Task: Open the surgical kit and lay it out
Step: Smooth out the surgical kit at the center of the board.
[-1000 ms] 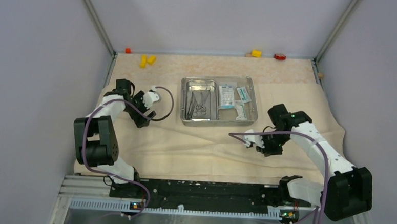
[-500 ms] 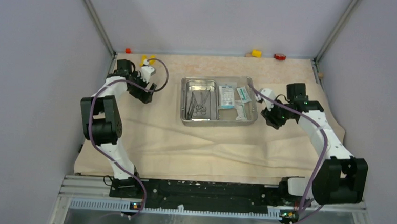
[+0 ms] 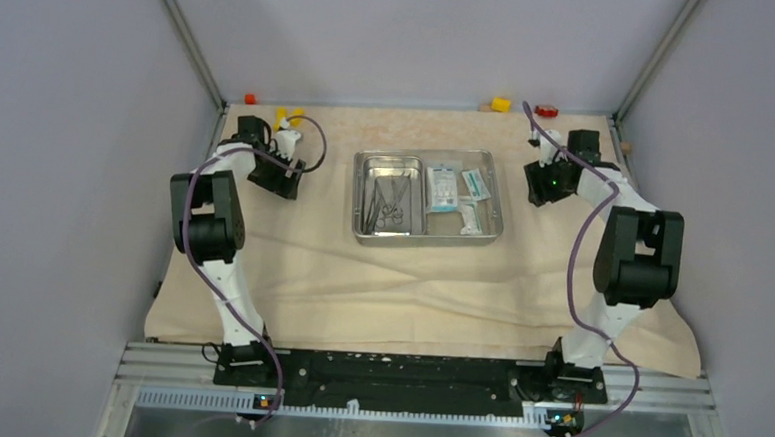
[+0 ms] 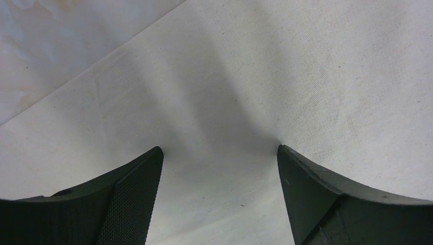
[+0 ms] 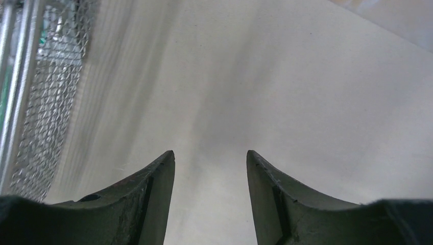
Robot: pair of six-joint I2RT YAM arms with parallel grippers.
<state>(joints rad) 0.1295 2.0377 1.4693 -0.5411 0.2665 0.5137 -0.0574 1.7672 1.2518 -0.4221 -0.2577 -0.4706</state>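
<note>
Both grippers stand with jaws apart and nothing between them, poised over the beige cloth wrap at the far end of the table. The left gripper hangs over the cloth's far left part, the right gripper over its far right part, just right of the steel tray.

The overhead view alone shows the kit's layout. The tray sits on the spread cloth between the two arms, with thin metal instruments in its left compartment and white-and-teal packets in its right. Yellow blocks and a red block lie along the far edge, off the cloth.

Only the wrist cameras show the jaws plainly. The left gripper spreads wide above bare weave, with marbled tabletop at the upper left. The right gripper has a narrower gap over the cloth, and a strip of shiny, mesh-patterned metal runs down the left edge. Whether either set of tips touches the cloth cannot be told.
</note>
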